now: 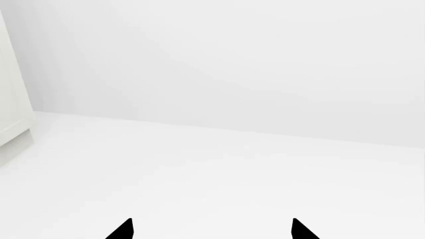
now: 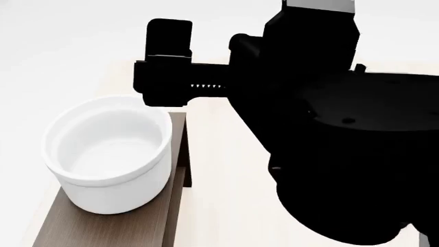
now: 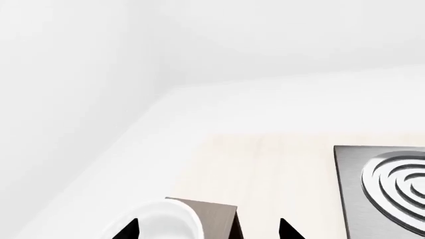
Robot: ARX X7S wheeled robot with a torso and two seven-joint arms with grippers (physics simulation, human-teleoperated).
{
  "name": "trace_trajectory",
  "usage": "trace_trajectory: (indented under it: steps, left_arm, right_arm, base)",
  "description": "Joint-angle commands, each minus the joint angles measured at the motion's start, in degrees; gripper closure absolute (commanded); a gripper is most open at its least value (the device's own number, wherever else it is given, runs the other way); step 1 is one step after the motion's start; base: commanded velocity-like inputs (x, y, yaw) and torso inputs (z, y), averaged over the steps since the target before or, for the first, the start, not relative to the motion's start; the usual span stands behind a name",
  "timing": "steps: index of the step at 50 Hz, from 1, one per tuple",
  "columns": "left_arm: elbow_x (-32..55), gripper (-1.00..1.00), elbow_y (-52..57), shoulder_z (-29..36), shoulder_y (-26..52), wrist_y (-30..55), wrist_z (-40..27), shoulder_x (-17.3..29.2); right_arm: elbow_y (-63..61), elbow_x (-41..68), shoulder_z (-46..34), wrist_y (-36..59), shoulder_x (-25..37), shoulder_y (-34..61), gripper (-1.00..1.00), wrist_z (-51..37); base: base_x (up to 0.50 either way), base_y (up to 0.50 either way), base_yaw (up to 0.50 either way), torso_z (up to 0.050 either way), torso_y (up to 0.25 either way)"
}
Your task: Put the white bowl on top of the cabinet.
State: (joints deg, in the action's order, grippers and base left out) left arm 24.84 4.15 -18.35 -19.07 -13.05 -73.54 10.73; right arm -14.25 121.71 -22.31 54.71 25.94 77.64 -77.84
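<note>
1. The white bowl (image 2: pixel 108 153) sits upright on the flat top of the cabinet (image 2: pixel 103 224), near its far end, and nothing grips it. I judge the placing done or all but done.

2. How it will handle, as a guess: glossy ceramic, so stiff, fairly heavy for its size, slick under hard fingers and liable to chip if knocked. The walls are near-straight and deep, so the flared rim is the place to take it, with 1 finger inside the wall and 1 outside.

3. The right claw (image 3: pixel 209 230) shows only 2 dark fingertips, spread wide with nothing between them: released. In its own wrist view the bowl's rim (image 3: pixel 174 222) lies just inside one fingertip, so the bowl sits below and slightly to one side of the claw, close by.

4. In the head view the right arm is a big black mass reaching across the bench (image 2: pixel 226 170), its wrist just beyond the bowl's far rim and above it, not touching that I can see.

5. Beyond that claw, off to the other side from the bowl, is the grey stove plate (image 3: pixel 381 186) with its spiral ring.

6. The left claw (image 1: pixel 211 230) hangs wide apart too, empty, facing bare white floor and wall (image 1: pixel 252 64), well away from the bowl.
</note>
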Motion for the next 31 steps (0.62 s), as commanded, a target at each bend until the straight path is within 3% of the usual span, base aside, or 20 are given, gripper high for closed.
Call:
trace_trajectory:
  steps: [1, 31]
  left_arm:
    - [0.03, -1.0, -0.14, 0.01, 0.06, -0.06, 0.06, 0.0]
    - [0.13, -1.0, -0.43, 0.08, 0.21, -0.05, 0.15, 0.04]
  right_arm:
    - [-4.01, 1.93, 1.86, -1.91, 2.43, 0.16, -1.0, -2.13]
    - [-12.53, 9.12, 3.43, -7.66, 9.07, 7.53, -1.0, -8.82]
  base:
    - [0.0, 0.0, 0.0, 0.0, 0.0]
    - [0.0, 0.0, 0.0, 0.0, 0.0]
